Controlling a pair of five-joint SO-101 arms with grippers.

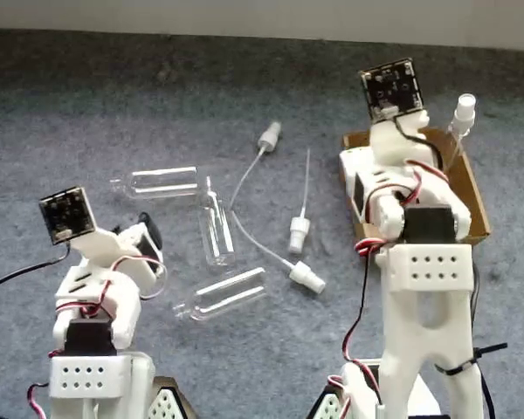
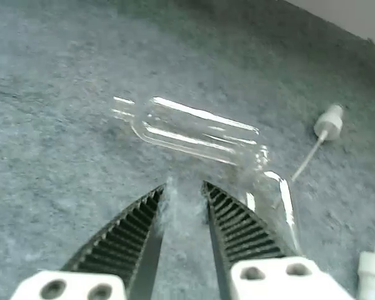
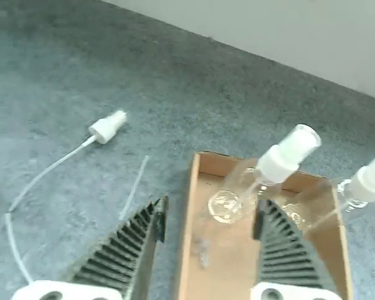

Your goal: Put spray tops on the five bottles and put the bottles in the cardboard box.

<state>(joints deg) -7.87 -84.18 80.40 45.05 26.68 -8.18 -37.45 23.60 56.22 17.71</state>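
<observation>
A grey felted worktop [image 1: 87, 113] runs back to a pale wall. Toward its left edge the left gripper [image 2: 184, 190] hangs empty, jaws slightly apart. A bare bottle [image 2: 197, 131] lies just ahead, its long axis across the gripper's line of reach, nearer this arm. The right gripper [image 3: 209, 215], partly open and empty, is over the cardboard box [image 3: 225, 275] at the right edge, which holds two capped bottles [image 3: 262, 175]. Loose spray tops [image 1: 306, 278] lie between.

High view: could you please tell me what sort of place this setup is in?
Probably a small robotics test bench: the left arm and right arm stand at a grey felt-covered table with clear bottles, loose spray tops and a cardboard box.
</observation>
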